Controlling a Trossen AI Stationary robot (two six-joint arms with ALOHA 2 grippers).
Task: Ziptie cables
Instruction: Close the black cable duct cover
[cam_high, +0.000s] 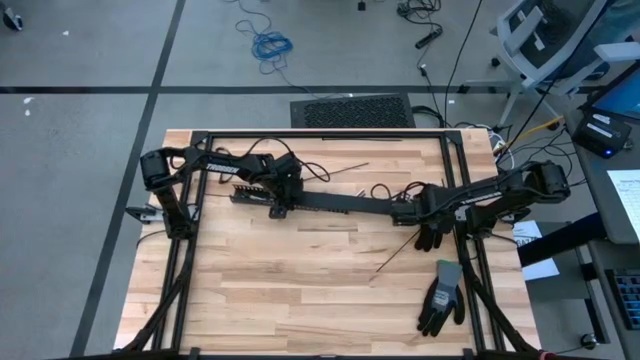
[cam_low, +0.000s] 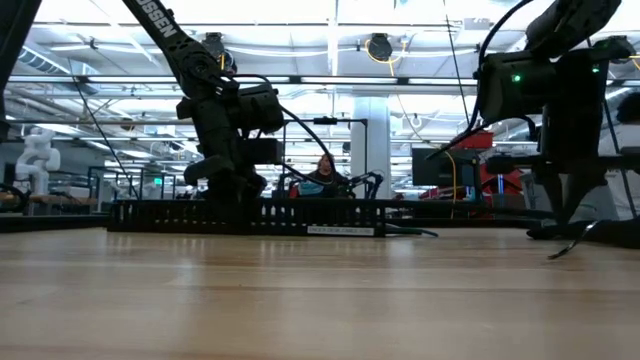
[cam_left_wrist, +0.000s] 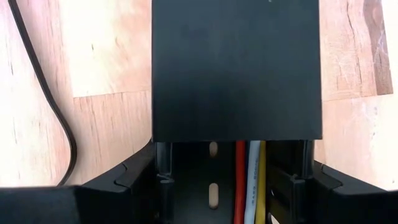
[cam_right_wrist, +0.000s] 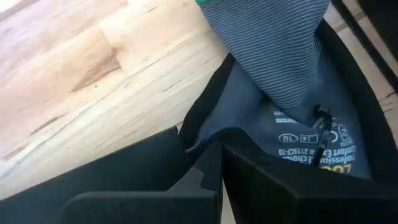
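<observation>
A long black cable tray (cam_high: 340, 202) lies flat across the table's middle. The left wrist view looks into its slotted channel, where the cables (cam_left_wrist: 250, 183), red, white and yellow, run lengthwise under a black cover (cam_left_wrist: 236, 68). My left gripper (cam_high: 283, 192) stands over the tray's left part, pointing steeply down, its fingers on either side of the tray. My right gripper (cam_right_wrist: 217, 163) is shut at the black cover's right end (cam_high: 425, 215), just above a dark glove (cam_right_wrist: 292, 124) that lies on the table. My left gripper straddles the tray from above, one finger (cam_left_wrist: 127, 180) against each outer side wall (cam_left_wrist: 160, 180), across its length. The tray stays flat on the table. My right gripper's shut tips sit at the dark glove's edge (cam_right_wrist: 208, 134); I cannot tell whether they touch it.
A second grey-and-black glove (cam_high: 441, 300) lies near the front right. Thin black strips lie loose on the wood (cam_high: 395, 255) (cam_high: 345, 168). A black cord (cam_left_wrist: 46, 106) curves beside the tray. The black frame (cam_high: 320, 135) borders the table. Bare wood lies at the front left.
</observation>
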